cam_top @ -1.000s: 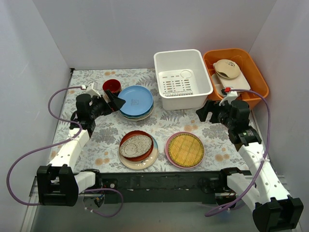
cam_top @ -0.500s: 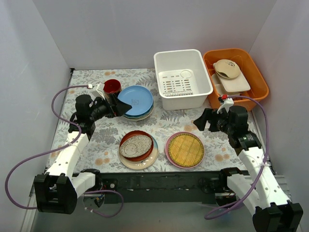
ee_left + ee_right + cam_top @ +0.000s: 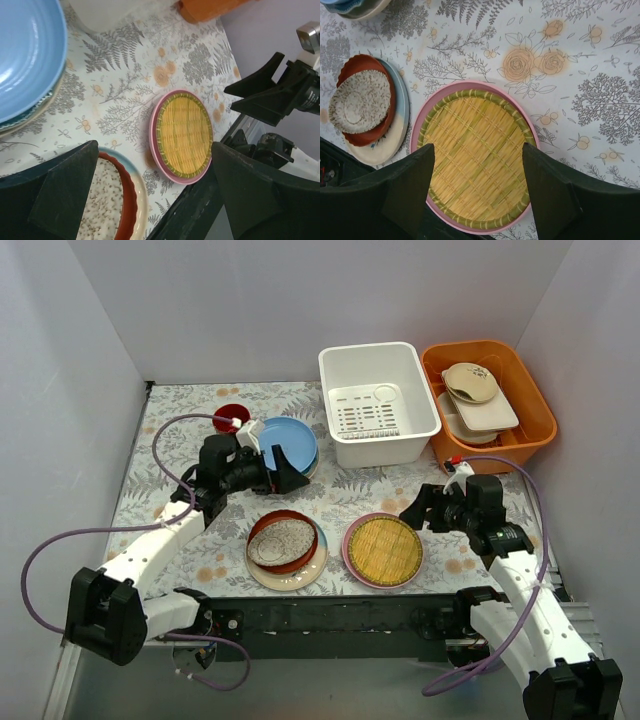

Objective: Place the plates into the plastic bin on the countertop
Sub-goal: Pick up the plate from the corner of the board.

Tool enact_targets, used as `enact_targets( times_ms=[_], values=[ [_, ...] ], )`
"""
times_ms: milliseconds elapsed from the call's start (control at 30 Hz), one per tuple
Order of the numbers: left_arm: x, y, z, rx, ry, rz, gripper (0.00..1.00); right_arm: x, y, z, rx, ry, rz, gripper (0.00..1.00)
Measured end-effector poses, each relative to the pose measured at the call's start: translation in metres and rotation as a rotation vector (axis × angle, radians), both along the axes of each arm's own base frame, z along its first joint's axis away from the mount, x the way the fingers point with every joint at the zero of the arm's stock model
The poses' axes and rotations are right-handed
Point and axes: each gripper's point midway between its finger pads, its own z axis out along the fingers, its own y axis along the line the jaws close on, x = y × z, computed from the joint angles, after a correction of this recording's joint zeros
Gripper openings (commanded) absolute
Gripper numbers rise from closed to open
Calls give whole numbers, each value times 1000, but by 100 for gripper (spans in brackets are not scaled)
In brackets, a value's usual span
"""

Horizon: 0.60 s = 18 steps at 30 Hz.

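Nothing binned yet: the white slotted plastic bin (image 3: 385,452) at one o'clock is bare, the light blue plate stack (image 3: 296,440) sits at eleven, the red-brown plate stack (image 3: 285,516) at seven, the pink-rimmed woven plate (image 3: 383,550) at five; left gripper (image 3: 288,472) and right gripper (image 3: 477,150) both gape wide, empty-handed.

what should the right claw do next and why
Probably lower the right claw onto the rim of the pink-rimmed plate. The claw hangs open above that plate, not touching it, the plate lies flat on the countertop, and the plastic bin holds no plates yet.
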Motion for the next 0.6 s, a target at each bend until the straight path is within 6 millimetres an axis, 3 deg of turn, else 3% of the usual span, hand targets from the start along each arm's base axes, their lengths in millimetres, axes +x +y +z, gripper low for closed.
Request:
enact_targets(
  times_ms=[333,600],
  values=[
    [-28,-66,-23,63,64,-149,88,-13,2,-21,16,76,3,63],
    [-53,-112,-54,144,117,-256,86,-18,-2,-31,3,137,-31,54]
  ],
)
